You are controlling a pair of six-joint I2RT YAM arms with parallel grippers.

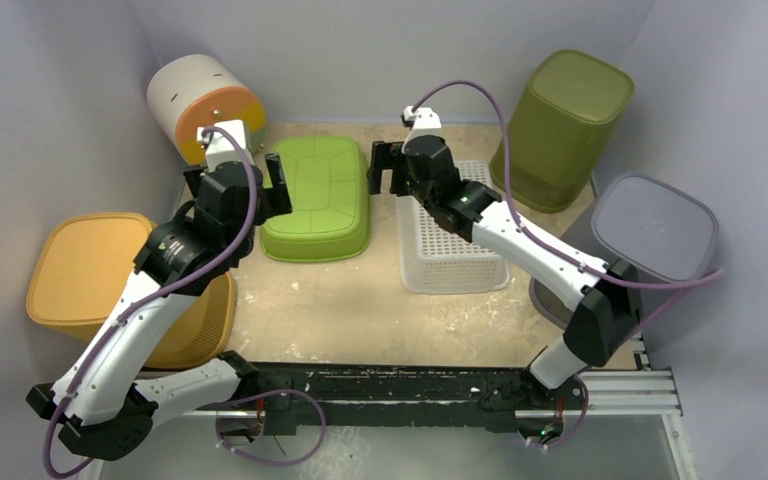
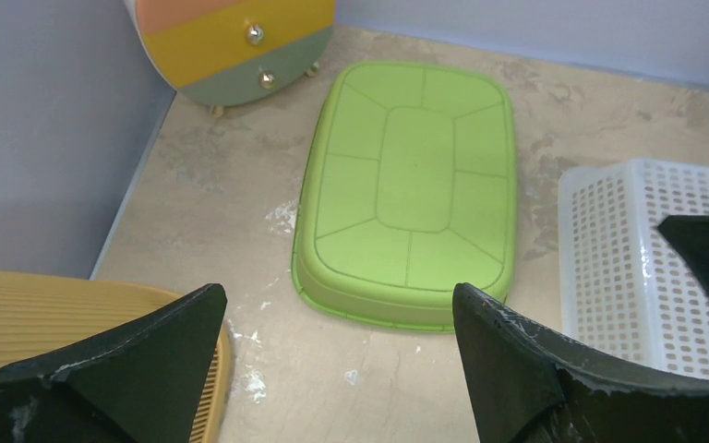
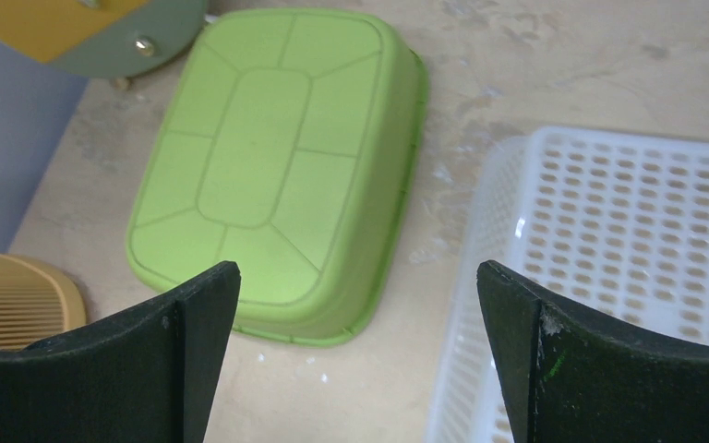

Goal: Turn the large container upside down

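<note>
The large lime-green rectangular plastic tub lies upside down on the beige table, at the far middle, with its panelled bottom facing up and its rim flat on the surface. Nothing touches it.

The left claw hovers just left of the tub, spread wide and holding nothing. The right claw hangs just beside the tub's far right corner, also fully spread and empty.

Just right of the tub, with a strip of bare table between them, sits a white perforated plastic basket. The right arm reaches over it.

A round pastel-striped chest with small brass knobs stands at the far left corner. A ribbed mustard-yellow plastic bin sits at the left edge, an olive-green plastic bin at the far right, and a grey plastic bin nearer on the right.
</note>
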